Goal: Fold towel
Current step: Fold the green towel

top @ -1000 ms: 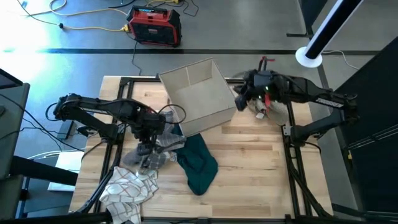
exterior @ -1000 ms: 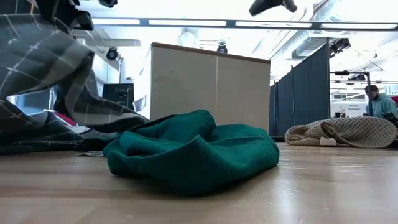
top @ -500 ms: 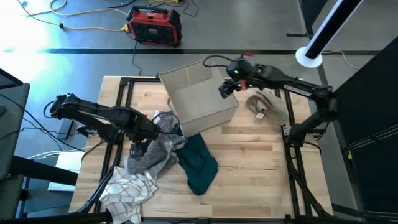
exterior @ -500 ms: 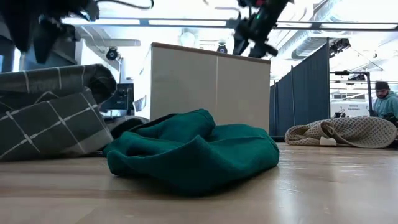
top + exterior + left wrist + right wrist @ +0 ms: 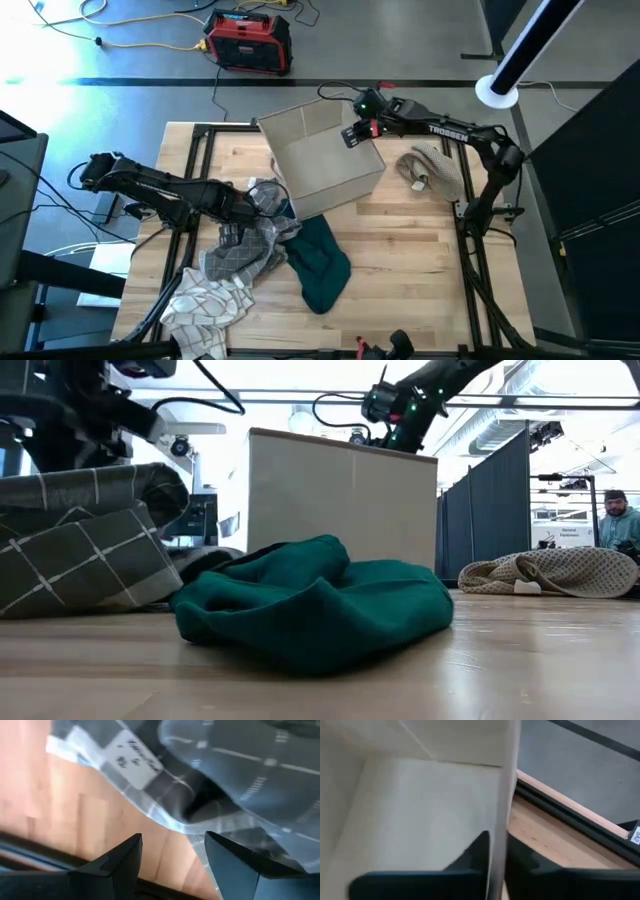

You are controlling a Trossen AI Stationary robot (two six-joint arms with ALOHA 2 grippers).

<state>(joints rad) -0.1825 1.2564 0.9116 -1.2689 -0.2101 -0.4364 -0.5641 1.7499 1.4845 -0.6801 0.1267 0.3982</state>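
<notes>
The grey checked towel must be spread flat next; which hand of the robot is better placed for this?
Probably the left hand: it hovers open directly over the grey checked towel. The right hand is far off at the box, its fingers astride the box wall.

Grey checked towel [image 5: 85,540] runs off the low view's edge; left wrist view blurs its white label [image 5: 134,757].

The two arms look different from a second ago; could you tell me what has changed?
The left gripper let the grey checked towel drop and now hangs open above it. The right gripper swung from the beige towel to the box wall, straddling it. The green towel stayed put.
</notes>
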